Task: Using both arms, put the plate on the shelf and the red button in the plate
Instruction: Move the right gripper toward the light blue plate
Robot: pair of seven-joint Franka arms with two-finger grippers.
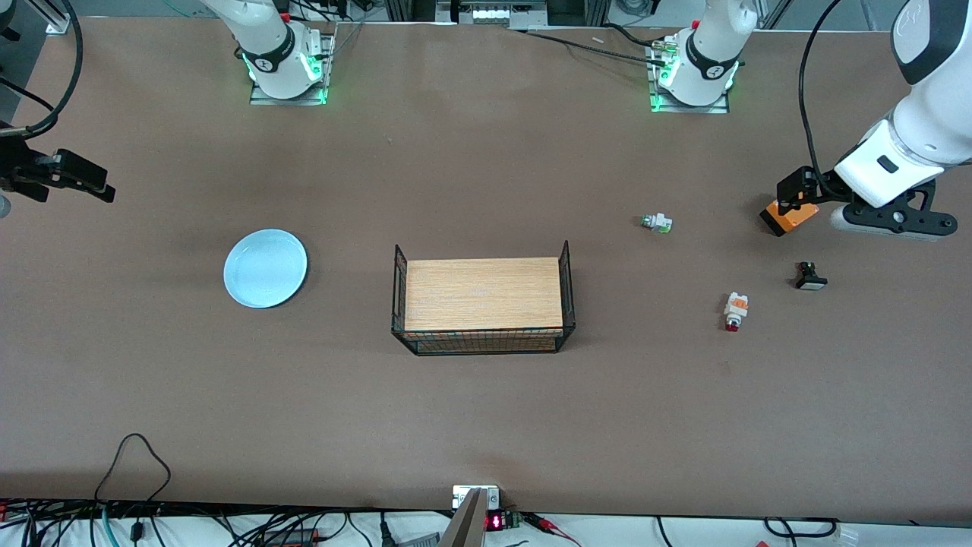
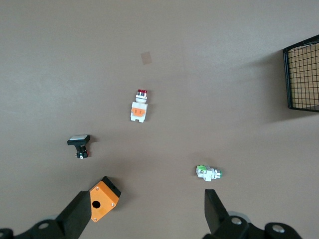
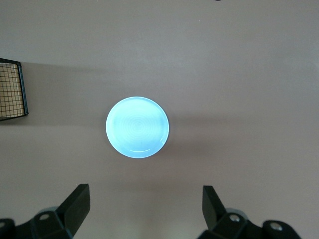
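The pale blue plate (image 1: 266,267) lies flat on the table toward the right arm's end; it also shows in the right wrist view (image 3: 137,127). The red button (image 1: 735,311), with white body, orange block and red cap, lies on its side toward the left arm's end; it also shows in the left wrist view (image 2: 139,106). My left gripper (image 1: 791,194) is open and empty, up over an orange box (image 1: 790,216); its own view (image 2: 147,211) shows the spread fingers. My right gripper (image 1: 102,188) is open and empty over bare table near the plate; its own view (image 3: 144,204) shows the same.
A wooden tray in a black wire basket (image 1: 483,296) stands mid-table. Near the red button lie a white part with a green tip (image 1: 657,222) and a black button with a white cap (image 1: 809,276). Cables run along the table's front edge.
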